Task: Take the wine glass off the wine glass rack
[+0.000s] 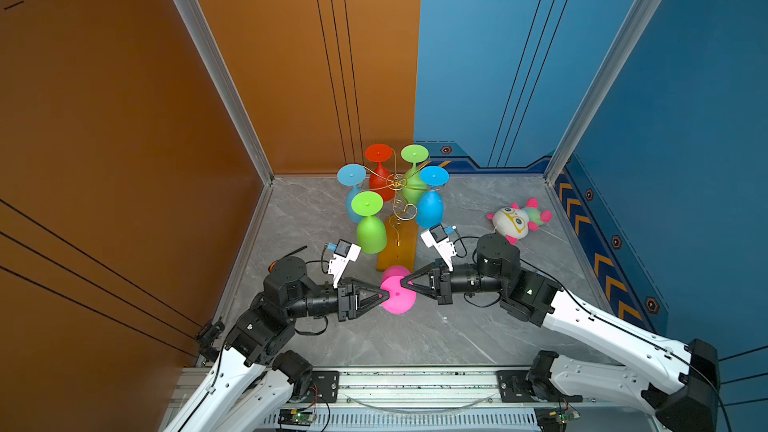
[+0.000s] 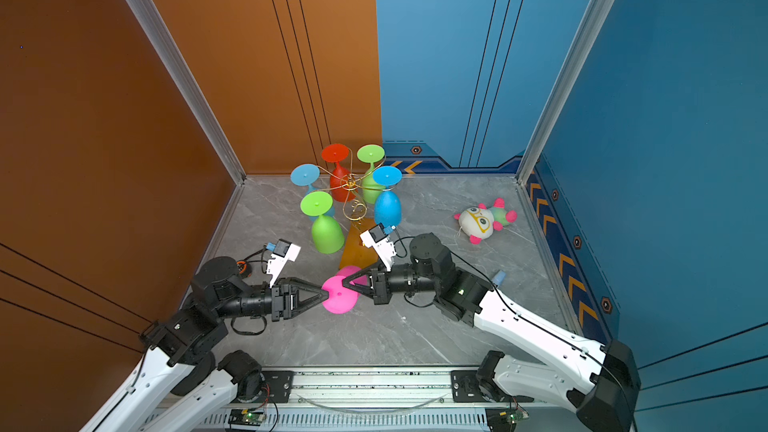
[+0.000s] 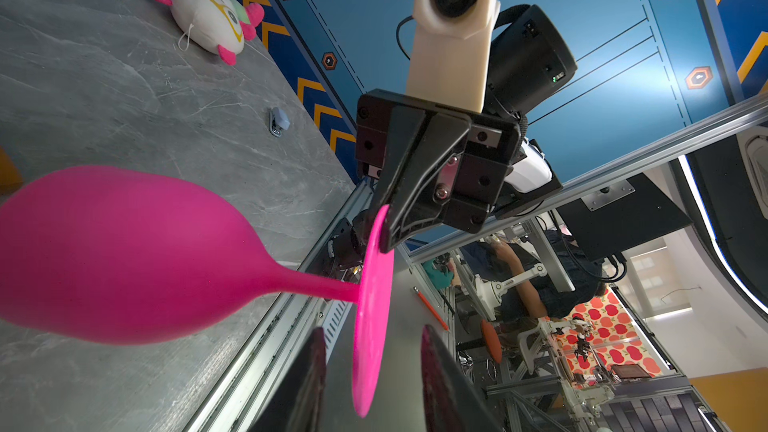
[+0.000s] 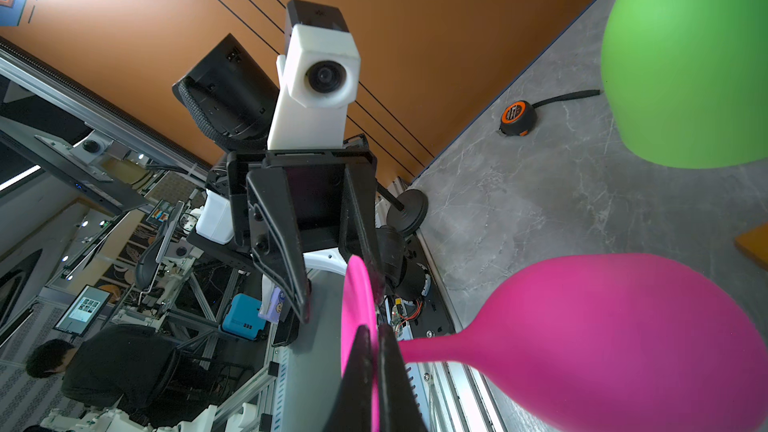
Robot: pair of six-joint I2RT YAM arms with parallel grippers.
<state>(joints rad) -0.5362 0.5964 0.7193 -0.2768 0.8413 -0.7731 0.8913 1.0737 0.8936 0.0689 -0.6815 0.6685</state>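
The grey marble-look tabletop (image 1: pixel 457 326) is seen in both top views. The wine glass rack (image 1: pixel 397 182), a gold wire stand with scroll arms on an orange-brown wooden base, is set at twelve o'clock on it. Five coloured glasses (image 1: pixel 371 234) are hung from it upside down. The glossy pink plastic wine glass (image 1: pixel 401 301) is already clear of the rack, held foot-up just at six o'clock of the base. Its disc foot (image 3: pixel 374 305) is pinched at the rim by the right gripper (image 1: pixel 403 281), clamped on it from two o'clock. The left gripper (image 1: pixel 387 295) is set at nine o'clock of the foot. Its fingers (image 3: pixel 309 371) are parted narrowly astride the opposite rim, and no firm grip is shown. A handover is judged to be in hand. The left jaws should be squared to the thin disc and fully closed before the right grip is released, or the glass may be dropped.
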